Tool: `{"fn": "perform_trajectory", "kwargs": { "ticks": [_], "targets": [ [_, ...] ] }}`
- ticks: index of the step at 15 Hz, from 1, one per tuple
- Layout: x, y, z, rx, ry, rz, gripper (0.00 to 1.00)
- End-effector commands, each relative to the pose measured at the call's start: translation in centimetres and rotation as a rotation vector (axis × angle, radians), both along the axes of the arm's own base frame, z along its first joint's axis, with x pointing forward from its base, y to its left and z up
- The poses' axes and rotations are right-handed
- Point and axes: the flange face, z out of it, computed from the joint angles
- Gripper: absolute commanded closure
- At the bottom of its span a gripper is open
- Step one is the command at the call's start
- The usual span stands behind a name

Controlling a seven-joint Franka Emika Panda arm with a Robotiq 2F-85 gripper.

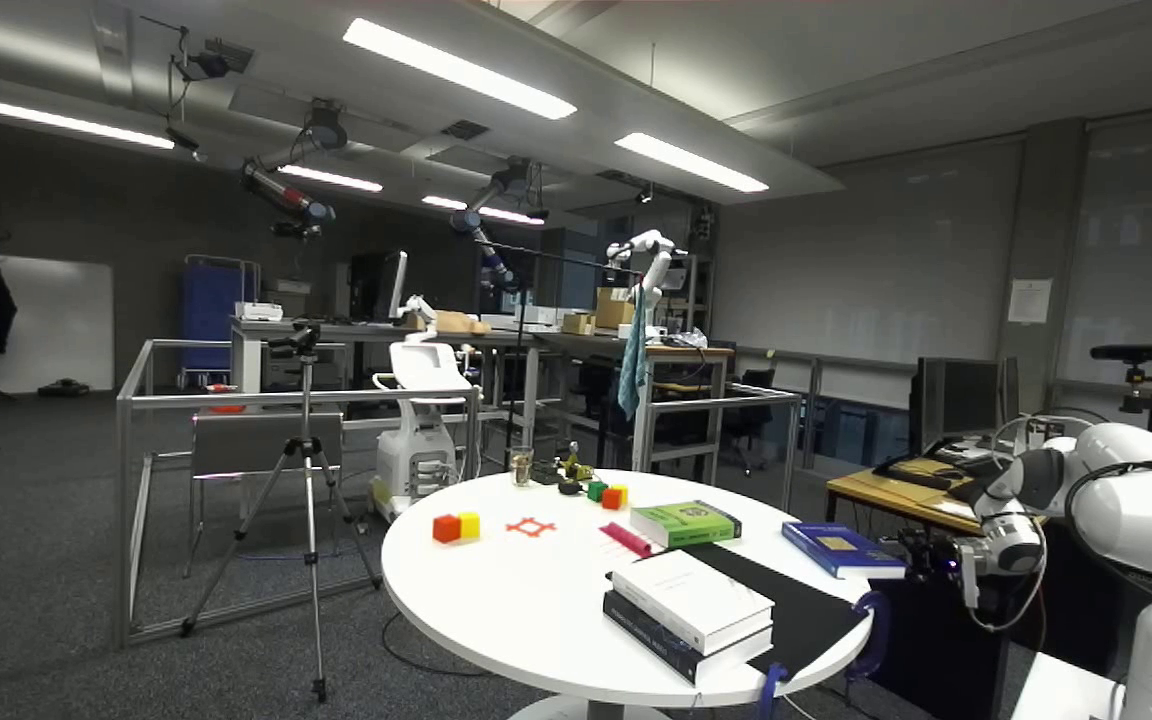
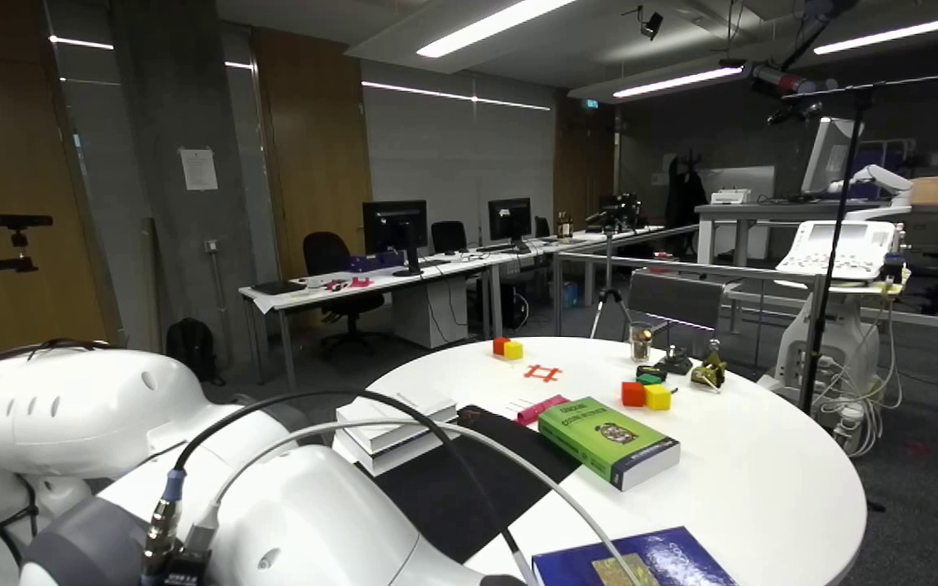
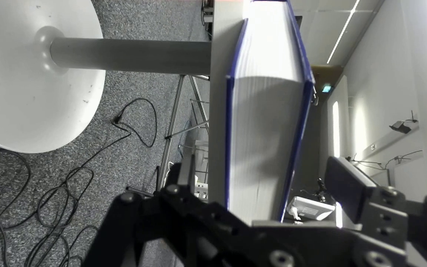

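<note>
Currently, blue book (image 1: 841, 550) lies flat on table (image 1: 516, 585), just ahead of gripper (image 3: 263, 168), jaws spread wide.

Blue book (image 1: 843, 552): I see it closed, lying flat, gold patch (image 1: 834, 541) on top.
Pages (image 3: 267, 141): pale, facing me in the wrist view.
Place: white table (image 1: 506, 600), right edge in an exterior view.

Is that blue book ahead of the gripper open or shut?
Shut: the blue book shows its cover uppermost in both exterior views; the wrist view shows its pages packed together.
</note>
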Motion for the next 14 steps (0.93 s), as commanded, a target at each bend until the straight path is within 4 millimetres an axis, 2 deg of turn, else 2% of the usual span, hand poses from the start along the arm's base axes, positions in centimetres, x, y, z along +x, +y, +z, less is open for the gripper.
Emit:
{"fn": "perform_trajectory", "kwargs": {
  "ticks": [1, 5, 9, 10, 11, 12, 14],
  "targets": [
    [0.83, -0.57, -0.14, -0.041, -0.084, 0.006, 0.0],
    [1.13, -0.27, -0.92, -0.07, -0.134, 0.02, 0.0],
    [1.19, 0.3, -0.65, -0.083, -0.161, 0.033, 0.0],
    [1.22, 0.31, -0.63, -0.085, -0.161, 0.034, 0.03],
    [1.22, 0.34, -0.62, -0.084, -0.162, 0.037, 0.07],
    [1.17, 0.35, -0.64, -0.083, -0.16, 0.038, 0.27],
    [1.1, 0.32, -0.71, -0.08, -0.146, 0.041, 0.38]
  ]
}}
